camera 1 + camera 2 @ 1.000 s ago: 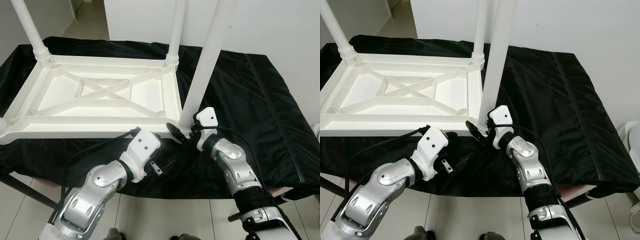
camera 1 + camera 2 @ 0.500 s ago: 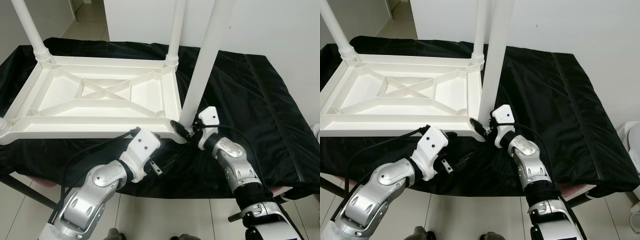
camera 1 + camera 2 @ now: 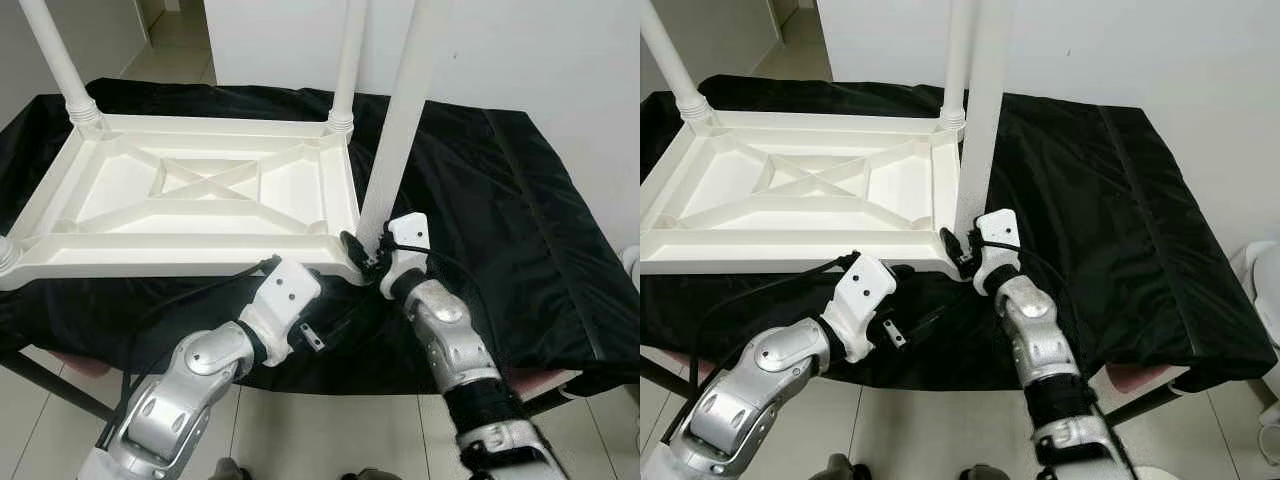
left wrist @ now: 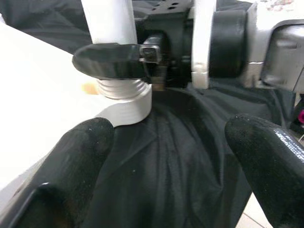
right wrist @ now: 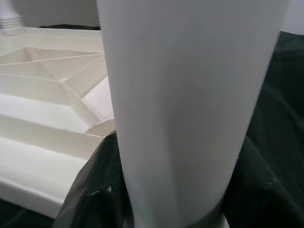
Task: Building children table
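The white children's table top (image 3: 180,248) lies upside down on a black cloth. My right gripper (image 3: 366,256) is shut on a loose white leg (image 3: 396,130), which stands nearly upright at the top's near right corner. In the left wrist view the leg's threaded end (image 4: 120,88) sits at the white corner socket (image 4: 129,108), with a black finger (image 4: 107,61) wrapped round the leg. In the right wrist view the leg (image 5: 190,104) stands between dark fingers (image 5: 95,190). My left gripper (image 4: 166,161) is open and empty, low over the cloth just in front of that corner.
Two fitted legs rise from the far corners (image 3: 62,62) (image 3: 348,60), and a third leg's base (image 3: 6,256) shows at the near left corner. The black cloth (image 3: 500,220) covers the work surface to the right. A white wall stands behind, tiled floor (image 3: 330,440) below.
My right gripper has twisted the loose leg, which already stood at the corner socket. The left arm has stayed put.
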`<state>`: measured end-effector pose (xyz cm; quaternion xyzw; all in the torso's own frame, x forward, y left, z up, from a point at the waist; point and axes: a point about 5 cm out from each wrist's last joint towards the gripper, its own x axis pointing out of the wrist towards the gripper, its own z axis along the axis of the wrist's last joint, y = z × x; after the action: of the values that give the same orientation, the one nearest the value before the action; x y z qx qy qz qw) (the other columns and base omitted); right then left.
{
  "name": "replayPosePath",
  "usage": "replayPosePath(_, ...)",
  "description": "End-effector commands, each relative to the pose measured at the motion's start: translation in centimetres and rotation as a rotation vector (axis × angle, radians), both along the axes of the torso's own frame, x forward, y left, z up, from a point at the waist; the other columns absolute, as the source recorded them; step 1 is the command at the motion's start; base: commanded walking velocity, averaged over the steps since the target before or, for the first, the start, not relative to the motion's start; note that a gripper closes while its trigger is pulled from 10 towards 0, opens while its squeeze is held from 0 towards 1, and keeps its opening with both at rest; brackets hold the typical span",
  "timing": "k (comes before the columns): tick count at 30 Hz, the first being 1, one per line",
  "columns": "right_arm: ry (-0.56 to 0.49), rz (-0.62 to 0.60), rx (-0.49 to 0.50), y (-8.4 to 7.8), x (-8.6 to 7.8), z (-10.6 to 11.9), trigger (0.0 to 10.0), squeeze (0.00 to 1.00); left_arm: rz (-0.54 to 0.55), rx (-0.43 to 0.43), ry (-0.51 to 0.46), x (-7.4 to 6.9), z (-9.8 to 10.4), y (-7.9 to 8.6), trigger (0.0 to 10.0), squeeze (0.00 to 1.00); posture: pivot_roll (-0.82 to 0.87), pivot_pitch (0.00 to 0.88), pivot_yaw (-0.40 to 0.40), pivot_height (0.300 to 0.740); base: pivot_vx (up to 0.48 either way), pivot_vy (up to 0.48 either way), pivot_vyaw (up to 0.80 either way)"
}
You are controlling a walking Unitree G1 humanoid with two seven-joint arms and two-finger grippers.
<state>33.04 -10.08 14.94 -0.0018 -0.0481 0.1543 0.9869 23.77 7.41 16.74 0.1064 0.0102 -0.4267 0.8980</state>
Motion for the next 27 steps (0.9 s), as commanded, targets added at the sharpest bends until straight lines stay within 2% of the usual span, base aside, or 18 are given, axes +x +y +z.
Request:
replayPosePath(1,0.075,-0.059,-0.007,-0.9,-0.1,-1.4,10.0,0.00,-0.003,-0.003,0.007,-0.3,0.0,-0.1,10.0,0.00,-0.09,0.108,-0.009,0.740,0.000,0.000,0.00)
replayPosePath(3,0.070,-0.194,0.029,0.0,-0.7,-1.4,10.0,0.00,0.000,-0.004,0.008,-0.4,0.0,0.0,10.0,0.00,-0.09,0.118,-0.013,0.740,0.000,0.000,0.00)
replayPosePath(5,0.070,-0.235,0.039,0.2,-0.9,-1.3,10.0,0.00,0.001,-0.005,0.009,-0.4,0.0,0.0,10.0,0.00,-0.09,0.118,-0.013,0.740,0.000,0.000,0.00)
replayPosePath(6,0.082,-0.260,0.063,0.8,-1.1,-1.3,10.0,0.00,0.003,-0.005,0.009,-0.4,0.0,0.0,10.0,0.00,-0.09,0.120,-0.015,0.740,0.000,0.000,0.00)
replayPosePath(7,0.082,-0.260,0.063,0.8,-1.1,-1.3,10.0,0.00,0.003,-0.005,0.009,-0.4,0.0,0.0,10.0,0.00,-0.09,0.120,-0.015,0.740,0.000,0.000,0.00)
replayPosePath(8,0.087,-0.233,0.070,1.6,-1.2,-1.2,10.0,0.00,0.004,-0.006,0.010,-0.4,0.0,0.0,10.0,0.00,-0.09,0.123,-0.014,0.740,0.000,0.000,0.00)
replayPosePath(12,0.090,-0.213,0.073,2.2,-1.3,-1.1,10.0,0.00,0.005,-0.006,0.010,-0.4,0.0,0.0,10.0,0.00,-0.09,0.123,-0.014,0.740,0.000,0.000,0.00)
replayPosePath(13,0.073,-0.187,0.078,2.4,-1.4,-0.8,10.0,0.10,0.004,-0.006,0.010,-0.4,0.0,0.0,10.0,0.00,-0.09,0.122,-0.016,0.740,0.000,0.000,0.00)
replayPosePath(14,0.073,-0.187,0.078,2.4,-1.4,-0.8,10.0,0.10,0.004,-0.006,0.010,-0.4,0.0,0.0,10.0,0.00,-0.09,0.122,-0.016,0.740,0.000,0.000,0.00)
replayPosePath(15,0.055,-0.161,0.084,2.3,-1.4,-0.6,10.0,1.00,0.004,-0.005,0.010,-0.3,-0.1,0.0,10.0,0.00,-0.09,0.113,-0.017,0.740,0.000,0.000,0.00)
replayPosePath(19,0.028,-0.138,0.094,2.0,-1.5,-0.3,10.0,1.00,0.004,-0.006,0.008,-0.3,0.0,-0.1,10.0,0.00,-0.09,0.110,-0.017,0.740,0.000,0.000,0.00)
replayPosePath(21,-0.004,-0.120,0.093,1.0,-1.4,0.1,10.0,1.00,0.002,-0.006,0.007,-0.2,0.0,-0.1,10.0,0.00,-0.10,0.107,-0.018,0.740,0.000,0.000,0.00)
replayPosePath(22,-0.004,-0.120,0.093,1.0,-1.4,0.1,10.0,1.00,0.002,-0.006,0.007,-0.2,0.0,-0.1,10.0,0.00,-0.10,0.107,-0.018,0.740,0.000,0.000,0.00)
replayPosePath(23,-0.007,-0.095,0.079,0.4,-1.3,0.1,10.0,0.00,0.000,-0.005,0.009,-0.3,-0.1,-0.1,10.0,0.00,-0.10,0.106,-0.018,0.740,0.000,0.000,0.00)
replayPosePath(27,-0.008,-0.045,0.052,-0.6,-1.1,0.1,10.0,0.00,-0.003,-0.003,0.010,-0.3,-0.2,-0.2,10.0,0.00,-0.10,0.106,-0.020,0.740,0.000,0.000,0.00)
